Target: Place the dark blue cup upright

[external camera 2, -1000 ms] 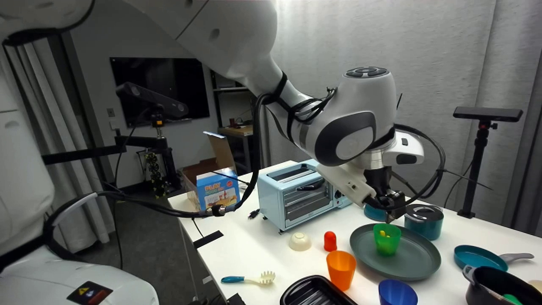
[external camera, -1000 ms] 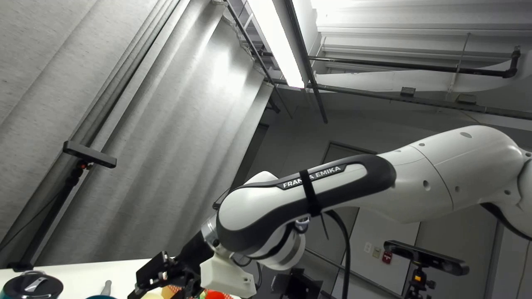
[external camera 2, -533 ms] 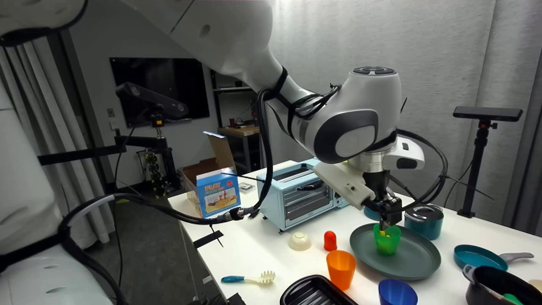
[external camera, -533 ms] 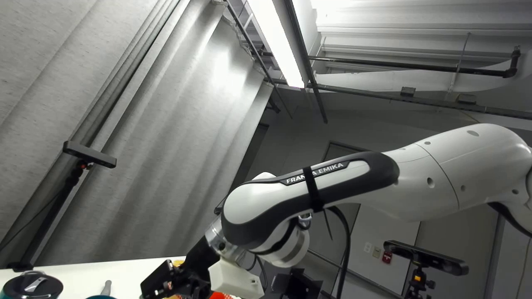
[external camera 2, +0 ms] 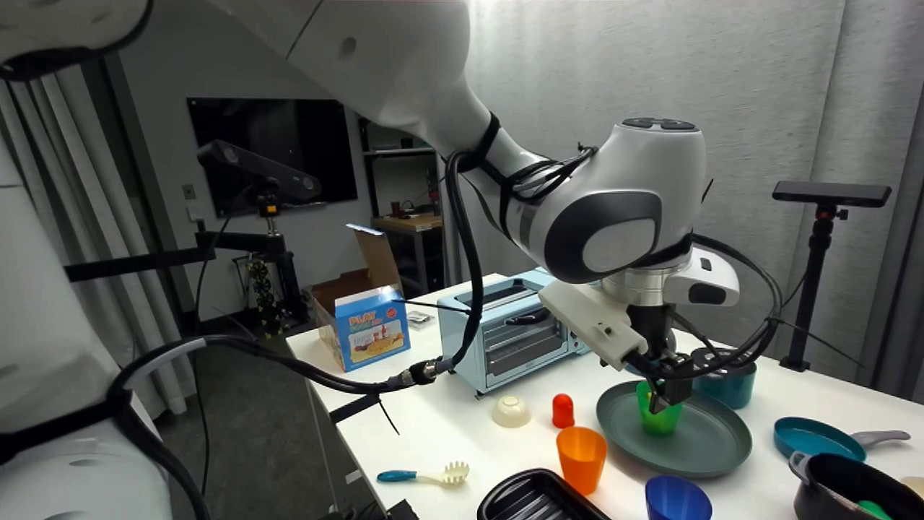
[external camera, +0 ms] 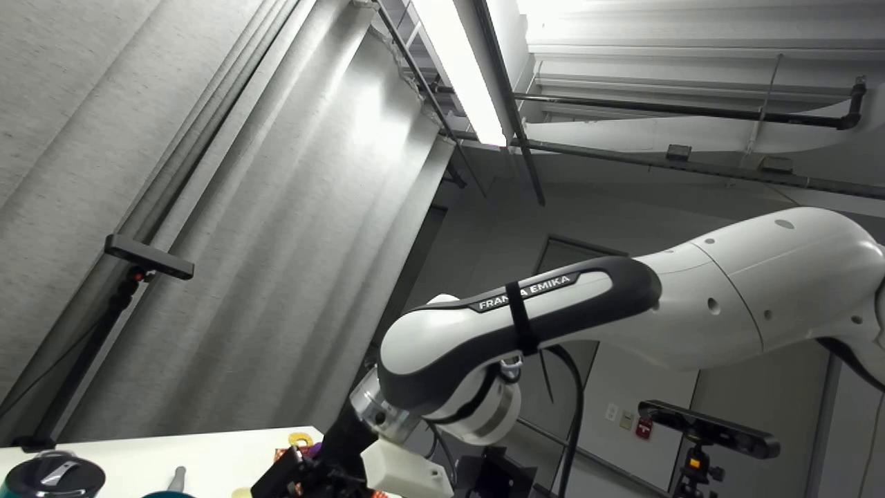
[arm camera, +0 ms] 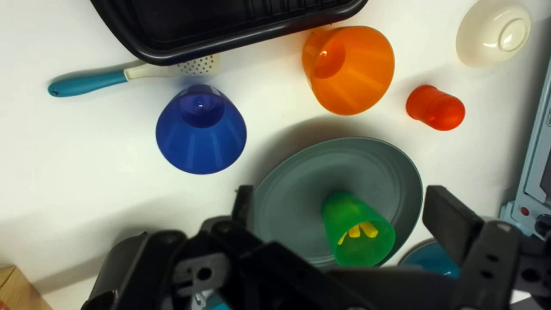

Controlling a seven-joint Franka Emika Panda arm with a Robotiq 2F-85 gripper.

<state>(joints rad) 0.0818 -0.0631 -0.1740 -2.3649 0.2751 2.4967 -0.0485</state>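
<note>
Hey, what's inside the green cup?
In the wrist view, yellow strips show in the mouth of the green cup; its near wall covers their lower ends and the cup's floor.

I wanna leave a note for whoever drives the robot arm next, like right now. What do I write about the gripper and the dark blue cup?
Gripper: open, holding nothing; in the wrist view the green cup shows between its jaws.
Dark blue cup: standing mouth up on the white table, beside the gray plate and not touching it.
Done: the dark blue cup is upright.
To do: probably nothing for that cup; maybe just lift the gripper away carefully so the green cup isn't knocked.
</note>
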